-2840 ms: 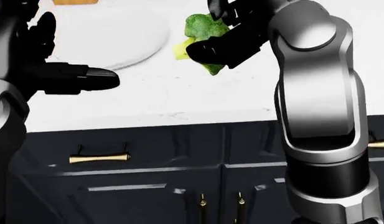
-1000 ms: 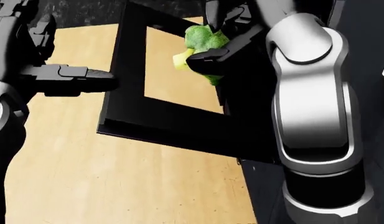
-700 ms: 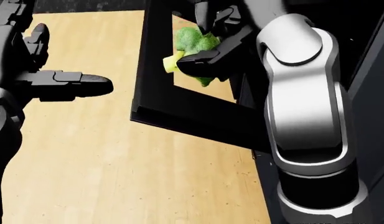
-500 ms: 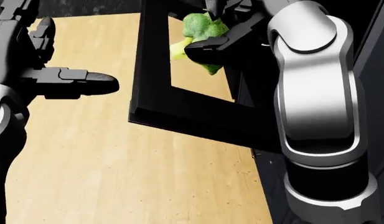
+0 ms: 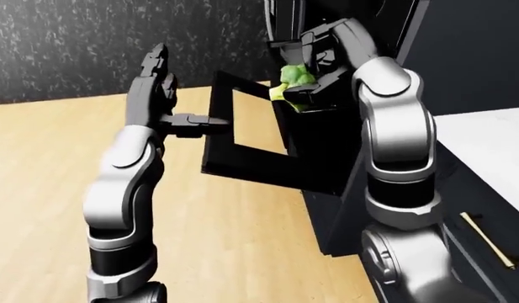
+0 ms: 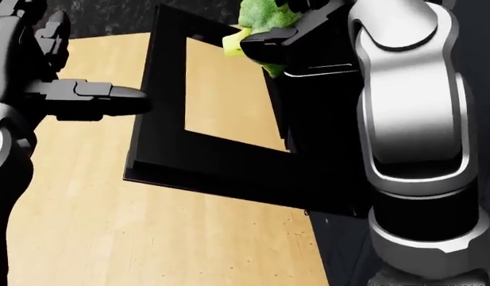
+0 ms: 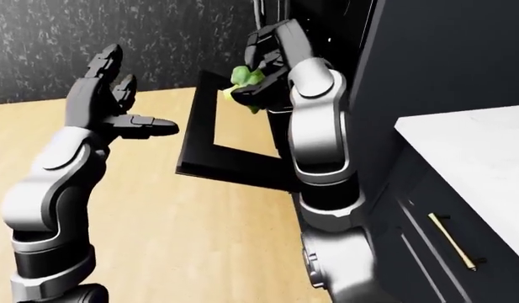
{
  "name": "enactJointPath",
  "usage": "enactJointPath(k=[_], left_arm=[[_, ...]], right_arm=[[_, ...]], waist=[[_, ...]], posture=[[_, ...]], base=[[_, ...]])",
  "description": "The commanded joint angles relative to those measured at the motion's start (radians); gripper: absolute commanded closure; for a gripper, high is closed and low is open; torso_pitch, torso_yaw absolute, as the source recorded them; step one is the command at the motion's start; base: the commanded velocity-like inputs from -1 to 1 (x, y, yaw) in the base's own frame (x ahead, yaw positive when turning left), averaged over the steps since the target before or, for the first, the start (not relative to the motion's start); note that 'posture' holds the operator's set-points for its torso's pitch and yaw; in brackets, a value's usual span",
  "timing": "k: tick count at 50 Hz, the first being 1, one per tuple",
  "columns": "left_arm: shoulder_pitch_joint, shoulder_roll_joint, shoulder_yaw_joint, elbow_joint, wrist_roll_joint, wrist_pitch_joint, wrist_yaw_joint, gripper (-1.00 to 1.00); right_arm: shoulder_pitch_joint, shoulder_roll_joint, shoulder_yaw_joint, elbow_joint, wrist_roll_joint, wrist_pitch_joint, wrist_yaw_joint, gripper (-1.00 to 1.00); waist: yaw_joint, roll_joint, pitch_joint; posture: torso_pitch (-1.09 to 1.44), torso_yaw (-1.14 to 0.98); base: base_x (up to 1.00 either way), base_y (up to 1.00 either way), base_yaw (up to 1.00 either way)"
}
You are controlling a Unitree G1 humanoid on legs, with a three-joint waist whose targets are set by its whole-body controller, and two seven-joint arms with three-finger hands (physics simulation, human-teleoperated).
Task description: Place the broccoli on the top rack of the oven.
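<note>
Above the open oven door (image 6: 205,161), 1 right hand (image 6: 288,33) grips 1 broccoli (image 6: 257,15).

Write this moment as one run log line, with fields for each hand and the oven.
right hand: shut on green broccoli floret, raised at oven opening | left hand: open, empty | black oven door: open | rack: not visible

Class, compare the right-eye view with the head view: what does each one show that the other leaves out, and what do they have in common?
Only the right-eye view shows the white countertop, the gold cabinet handle and the whole left arm up to the open left hand.

Only the head view gives a steep downward close-up of the floor seen through the door's window.

Both show the right hand closed on the broccoli above the open oven door, and the wooden floor.
</note>
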Motion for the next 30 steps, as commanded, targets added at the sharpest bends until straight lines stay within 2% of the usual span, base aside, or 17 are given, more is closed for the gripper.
enactJointPath(k=[1,2,3,5,10,12,13,15,17,18,19,21,24,25,27,28,30], left_arm=[[-0.02,0.012,0.015,-0.022,0.005,-0.025,0.005,-1.0],[-0.019,0.012,0.015,-0.023,0.005,-0.024,0.005,-1.0],[-0.018,0.012,0.017,-0.024,0.005,-0.024,0.005,-1.0],[-0.015,0.011,0.016,-0.026,0.005,-0.025,0.006,-1.0],[-0.014,0.008,0.013,-0.025,0.006,-0.027,0.006,-1.0],[-0.012,0.007,0.012,-0.027,0.006,-0.027,0.007,-1.0],[-0.012,0.007,0.012,-0.028,0.006,-0.026,0.007,-1.0],[-0.011,0.007,0.013,-0.034,0.005,-0.022,0.007,-1.0],[-0.01,0.008,0.014,-0.037,0.005,-0.019,0.007,-1.0],[-0.009,0.007,0.015,-0.038,0.004,-0.019,0.007,-1.0],[-0.007,0.006,0.015,-0.038,0.004,-0.021,0.007,-1.0],[-0.006,0.006,0.015,-0.034,0.004,-0.025,0.007,-1.0],[-0.006,0.007,0.017,-0.026,0.003,-0.033,0.006,-1.0],[-0.006,0.007,0.017,-0.025,0.003,-0.033,0.006,-1.0],[-0.008,0.008,0.017,-0.021,0.002,-0.036,0.006,-1.0],[-0.008,0.009,0.018,-0.021,0.002,-0.036,0.006,-1.0],[-0.011,0.01,0.017,-0.021,0.001,-0.034,0.007,-1.0]], right_arm=[[-0.035,-0.001,-0.001,-0.036,0.002,-0.038,-0.009,1.0],[-0.033,0.0,0.001,-0.037,0.002,-0.038,-0.01,1.0],[-0.034,0.0,0.001,-0.038,0.002,-0.036,-0.01,1.0],[-0.034,0.0,0.0,-0.04,0.003,-0.035,-0.012,1.0],[-0.028,0.0,0.001,-0.049,0.002,-0.03,-0.013,1.0],[-0.029,0.001,0.004,-0.056,0.0,-0.022,-0.011,1.0],[-0.03,0.002,0.005,-0.057,-0.001,-0.021,-0.011,1.0],[-0.028,0.003,0.006,-0.059,-0.001,-0.022,-0.011,1.0],[-0.029,0.004,0.004,-0.052,-0.002,-0.027,-0.016,1.0],[-0.029,0.005,0.003,-0.052,-0.002,-0.027,-0.017,1.0],[-0.029,0.007,0.001,-0.054,0.0,-0.032,-0.021,1.0],[-0.026,0.009,0.002,-0.051,0.002,-0.034,-0.025,1.0],[-0.032,0.01,0.002,-0.046,0.006,-0.031,-0.025,1.0],[-0.035,0.01,0.004,-0.047,0.006,-0.028,-0.024,1.0],[-0.036,0.008,0.006,-0.044,0.006,-0.029,-0.023,1.0],[-0.037,0.007,0.007,-0.045,0.005,-0.027,-0.021,1.0],[-0.04,0.005,0.008,-0.047,0.002,-0.022,-0.018,1.0]], waist=[[0.0,0.022,-0.034],[0.009,-0.021,-0.022],[0.003,0.002,-0.025],[0.006,-0.003,-0.031],[0.021,-0.08,-0.014],[0.024,-0.14,-0.031],[0.015,-0.112,-0.028],[0.014,-0.126,-0.022],[0.009,-0.111,-0.028],[0.009,-0.102,-0.023],[0.007,-0.094,0.0],[0.0,-0.085,-0.002],[-0.009,-0.017,-0.017],[-0.008,-0.051,-0.006],[-0.007,-0.052,-0.02],[-0.006,-0.049,-0.047],[0.005,-0.053,-0.042]], posture=[[0.0,0.0],[0.0,0.0],[0.0,0.0],[0.0,0.0],[0.0,0.0],[0.0,0.0],[0.0,0.0],[0.0,0.0],[0.0,0.0],[0.0,0.0],[0.0,0.0],[0.0,0.0],[0.0,0.0],[0.0,0.0],[0.0,0.0],[0.0,0.0],[0.0,0.0]], base=[[0.17,-0.15,0.0],[0.16,-0.14,0.0],[0.16,-0.16,0.0],[0.17,-0.07,0.0],[0.2,0.0,0.0],[0.22,0.0,0.0],[0.22,0.0,0.0],[0.22,0.0,0.0],[0.22,0.0,0.0],[0.19,0.0,0.0],[0.0,0.0,0.0],[0.0,0.0,0.0],[0.0,0.0,0.0],[0.02,0.0,0.0],[0.04,0.0,0.0],[0.05,0.0,0.0],[0.07,0.0,0.0]])
